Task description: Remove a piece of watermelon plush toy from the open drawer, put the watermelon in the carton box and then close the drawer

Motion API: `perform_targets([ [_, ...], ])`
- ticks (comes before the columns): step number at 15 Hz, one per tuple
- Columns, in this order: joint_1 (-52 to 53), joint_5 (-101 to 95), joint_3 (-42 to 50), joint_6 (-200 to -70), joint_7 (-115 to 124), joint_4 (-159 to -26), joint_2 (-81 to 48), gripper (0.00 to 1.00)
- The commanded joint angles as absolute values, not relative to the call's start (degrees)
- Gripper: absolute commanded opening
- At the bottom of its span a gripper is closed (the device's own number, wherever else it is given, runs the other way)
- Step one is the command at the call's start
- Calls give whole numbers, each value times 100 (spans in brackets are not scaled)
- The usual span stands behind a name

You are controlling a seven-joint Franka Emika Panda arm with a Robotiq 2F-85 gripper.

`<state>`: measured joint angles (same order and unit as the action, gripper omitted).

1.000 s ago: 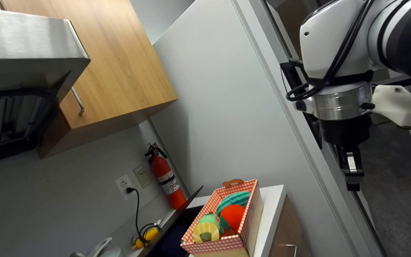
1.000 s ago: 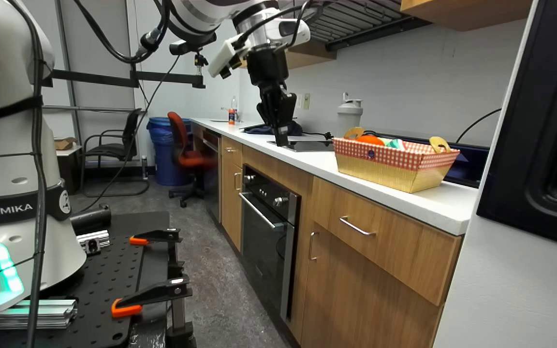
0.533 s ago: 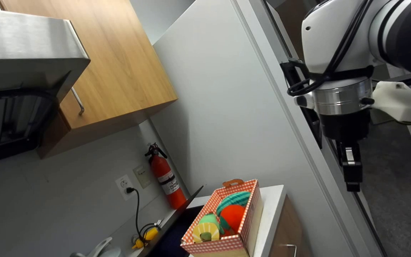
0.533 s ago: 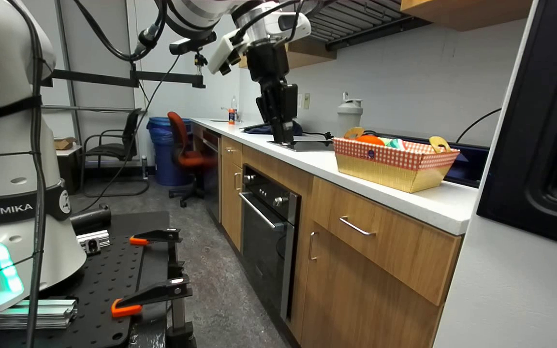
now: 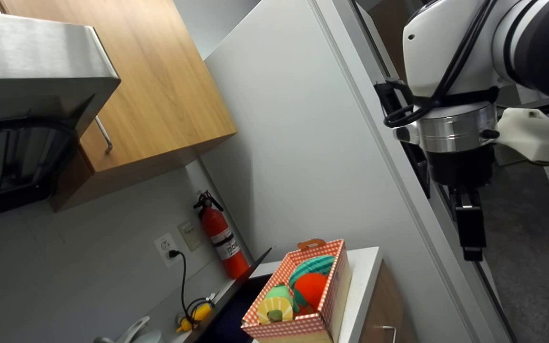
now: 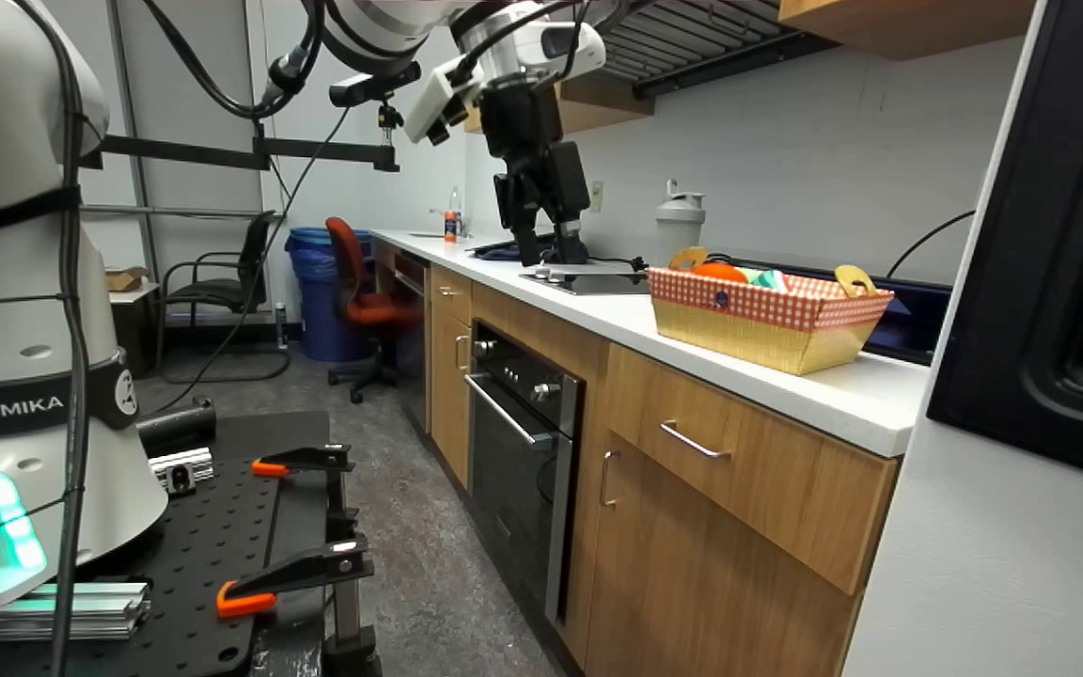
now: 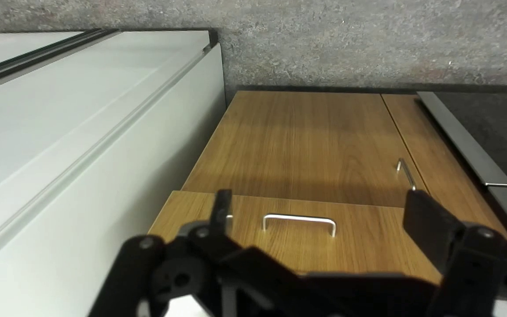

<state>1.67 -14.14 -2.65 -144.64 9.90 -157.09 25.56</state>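
In both exterior views the carton box (image 5: 334,309), red-checked over tan, stands on the counter. Inside it lies a green-striped, rind-like plush, apparently the watermelon (image 5: 313,267), beside an orange-red one and a green-yellow one. Under the countertop, the wooden drawer (image 6: 748,461) looks shut or nearly so; its interior is hidden. My gripper (image 6: 551,252) hangs in the air, away from the box, its jaws wide apart and holding nothing. In the wrist view the drawer handle (image 7: 299,217) appears between the fingers (image 7: 431,224), with no contact visible.
A white counter (image 6: 617,306) carries a cooktop (image 6: 588,284) and a shaker bottle (image 6: 680,230). The oven (image 6: 518,451) is left of the drawer. A tall white panel (image 7: 165,145) stands beside the cabinet. Clamps (image 6: 302,574) stick up from the robot's table.
One second ago the gripper was shut; its fingers have since spread wide. The arm shifted only slightly at first. Box, plush toys and drawer look the same.
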Motion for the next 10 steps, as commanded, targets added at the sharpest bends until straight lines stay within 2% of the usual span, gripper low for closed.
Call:
perform_targets([
  [1, 40, -1291, -387, -14239, 907, -15742, 2796, 100],
  [10, -38, -1317, -384, -14462, 918, -15706, 2611, 100],
])
